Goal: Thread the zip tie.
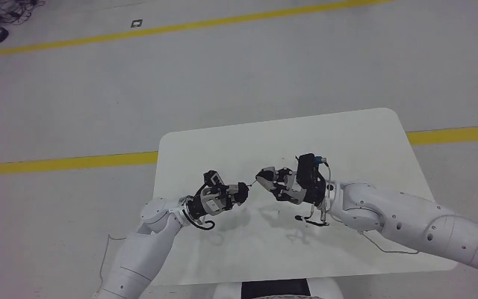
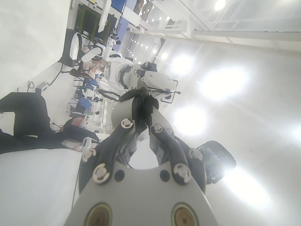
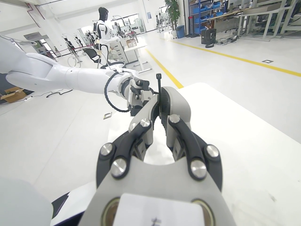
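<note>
My right end effector [image 3: 161, 96] is clamped fully on the zip tie [image 3: 159, 81]. It pinches the black strap just under the head, and the small square head stands upright, clear above the fingertips. My left end effector [image 2: 141, 95] is closed too, tips pressed together, just left of the right one and almost touching it. From above, a thin dark strand runs between the two, so I judge that the left has the tail, though I cannot make out the strap between its pads. Both sit above the middle of the white worktop [image 1: 358, 142], with the tie held off the surface.

I expect the tie to weigh next to nothing. It should be springy along its length and slick on the flat faces, so it will tend to bow or twist away rather than stay aimed. I want the tail gripped close to its tip, leaving only a short free length to steer. The head should be held as it is, right beneath the slot, flat faces against the pads. A hard squeeze should not hurt it, while a loose one would let it swivel.
</note>
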Robot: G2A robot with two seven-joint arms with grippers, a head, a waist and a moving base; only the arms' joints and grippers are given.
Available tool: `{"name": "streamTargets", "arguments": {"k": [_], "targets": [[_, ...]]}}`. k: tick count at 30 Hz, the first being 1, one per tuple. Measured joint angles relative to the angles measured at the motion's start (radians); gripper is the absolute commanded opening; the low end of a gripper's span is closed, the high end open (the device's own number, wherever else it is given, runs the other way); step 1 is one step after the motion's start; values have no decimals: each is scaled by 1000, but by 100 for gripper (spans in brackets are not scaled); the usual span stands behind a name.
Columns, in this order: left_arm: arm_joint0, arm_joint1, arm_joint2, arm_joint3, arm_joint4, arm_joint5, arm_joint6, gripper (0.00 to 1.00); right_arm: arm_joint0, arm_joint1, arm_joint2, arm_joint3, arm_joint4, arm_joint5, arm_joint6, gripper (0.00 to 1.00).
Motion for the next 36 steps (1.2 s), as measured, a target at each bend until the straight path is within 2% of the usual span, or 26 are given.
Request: {"name": "streamTargets", "arguments": {"k": [10, 14, 36], "targets": [[0, 0, 0, -1, 0, 0, 1, 0, 0, -4, 0, 3, 5, 0, 21, 0], [-1, -2, 13, -12, -3, 0, 27, 0, -1, -5, 0, 4, 8, 0, 27, 0], [-12, 3, 26, -6, -34, -11, 22, 0, -12, -12, 0, 18, 26, 0, 48, 0]]}}
